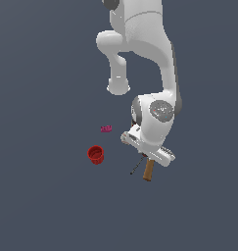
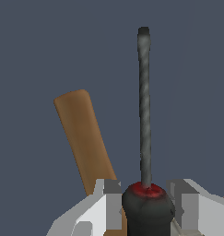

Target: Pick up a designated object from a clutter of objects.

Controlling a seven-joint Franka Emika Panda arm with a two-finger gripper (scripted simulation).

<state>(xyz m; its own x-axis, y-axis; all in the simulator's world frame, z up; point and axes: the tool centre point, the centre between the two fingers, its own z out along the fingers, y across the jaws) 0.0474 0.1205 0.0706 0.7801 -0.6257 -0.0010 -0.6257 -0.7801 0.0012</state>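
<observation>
No writing shows on screwdriver (image 2: 144, 115) or hammer (image 2: 85, 138).

A flat dark grey-blue floor (image 1: 37, 206) carries everything. On it a red cup (image 1: 95, 154) stands upright, mouth up, toward the exterior view's left. A small pink block (image 1: 106, 129) lies near it, a little farther back. To the right a wooden hammer handle (image 1: 149, 169) and a thin screwdriver shaft (image 1: 136, 167) show beneath the arm, just beside each other.
</observation>
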